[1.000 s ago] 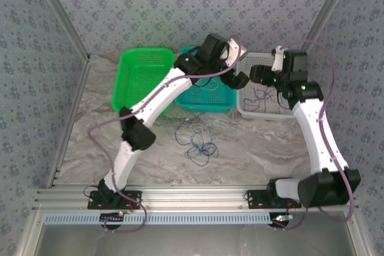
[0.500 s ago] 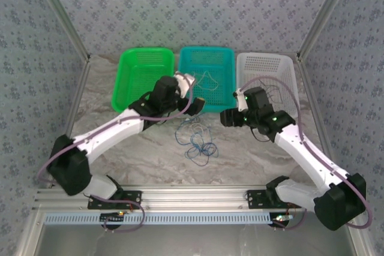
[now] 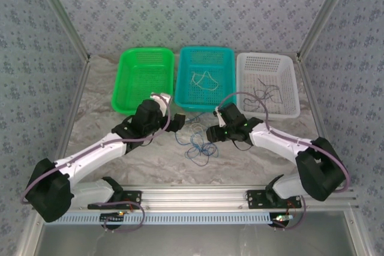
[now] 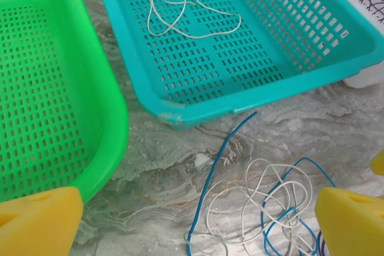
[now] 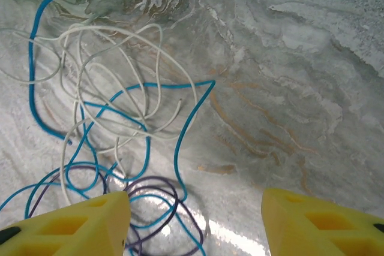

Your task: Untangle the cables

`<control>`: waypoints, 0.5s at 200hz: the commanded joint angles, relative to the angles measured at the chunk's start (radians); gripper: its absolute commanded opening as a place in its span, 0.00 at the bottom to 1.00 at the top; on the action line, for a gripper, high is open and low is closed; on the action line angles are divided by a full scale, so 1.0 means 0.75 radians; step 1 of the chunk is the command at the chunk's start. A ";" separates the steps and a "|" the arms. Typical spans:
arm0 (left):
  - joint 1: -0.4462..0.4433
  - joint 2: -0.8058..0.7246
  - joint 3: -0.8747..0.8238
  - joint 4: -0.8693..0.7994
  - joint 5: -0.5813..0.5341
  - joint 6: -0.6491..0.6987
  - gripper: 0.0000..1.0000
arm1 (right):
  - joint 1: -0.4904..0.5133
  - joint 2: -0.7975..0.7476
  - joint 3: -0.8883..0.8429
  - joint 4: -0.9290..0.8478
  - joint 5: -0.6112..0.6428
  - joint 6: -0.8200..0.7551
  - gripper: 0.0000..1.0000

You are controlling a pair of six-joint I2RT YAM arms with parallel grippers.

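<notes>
Top external: the tangle [image 3: 195, 143] of blue, white and dark cables lies mid-table [image 3: 228, 166]. The left gripper [image 3: 178, 123] is at its 10 o'clock and the right gripper [image 3: 211, 133] at its 2 o'clock, the latter low and near it.
Baskets: green basket [image 3: 144, 79], teal basket [image 3: 207, 64] and white basket [image 3: 267, 67] stand in a row at the tangle's 12 o'clock. A white cable [image 3: 203, 80] is in the teal one, a dark cable [image 3: 264, 93] in the white one.
Left claw: released, yellow fingers [image 4: 36, 223] spread wide with nothing between them.
Right claw: partly closed and still closing, likewise bare.
Step in hand: looks like the approach for the next pull. Two cords appear sorted; the rest are not yet separated.
Next move: calls for pinching one strand alone while the other claw pins the heap. The cord is thin, so it is easy to miss or to drag the whole knot.
Left wrist adds: a blue strand [image 4: 231, 142] runs free toward 12 o'clock, up to the teal rim.
Right wrist adds: the crossings up close, with a purple loop [image 5: 147, 179] at 6 o'clock laced through blue, and white coils at 10 o'clock.
</notes>
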 commanded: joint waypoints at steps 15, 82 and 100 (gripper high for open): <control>0.005 -0.069 -0.048 0.070 -0.026 -0.044 1.00 | 0.033 0.111 -0.001 0.141 0.035 0.041 0.58; 0.008 -0.147 -0.101 0.062 -0.049 -0.043 0.99 | 0.083 0.234 0.057 0.166 0.151 0.052 0.17; 0.008 -0.159 -0.108 0.055 -0.046 -0.040 0.99 | 0.127 0.127 0.030 0.131 0.272 0.044 0.05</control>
